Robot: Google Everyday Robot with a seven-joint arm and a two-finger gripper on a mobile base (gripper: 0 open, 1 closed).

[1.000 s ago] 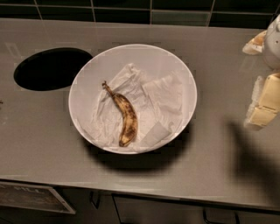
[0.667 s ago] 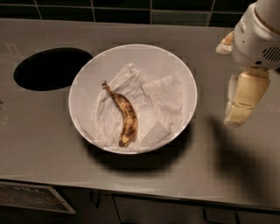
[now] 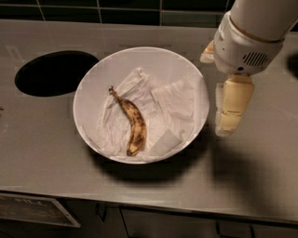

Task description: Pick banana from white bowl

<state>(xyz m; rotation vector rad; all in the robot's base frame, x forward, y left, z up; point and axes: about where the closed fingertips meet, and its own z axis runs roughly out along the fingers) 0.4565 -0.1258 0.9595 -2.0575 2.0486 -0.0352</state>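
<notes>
The banana (image 3: 132, 124), small, curved and brown-blotched with a thin dark stem, lies on crumpled white paper (image 3: 163, 111) inside the white bowl (image 3: 100, 76) in the middle of the grey counter. My gripper (image 3: 229, 122) hangs from the white arm (image 3: 249, 39) just outside the bowl's right rim. It stands above the counter, to the right of the banana and apart from it, and holds nothing.
A dark oval hole (image 3: 53, 72) is cut into the counter (image 3: 42, 148) left of the bowl. A dark tiled wall (image 3: 116, 9) runs along the back. The counter's front edge is near the bottom, with cabinet fronts (image 3: 153, 223) below.
My arm and gripper have moved left from the right edge of the view toward the bowl's right rim. The banana, paper and bowl have not moved.
</notes>
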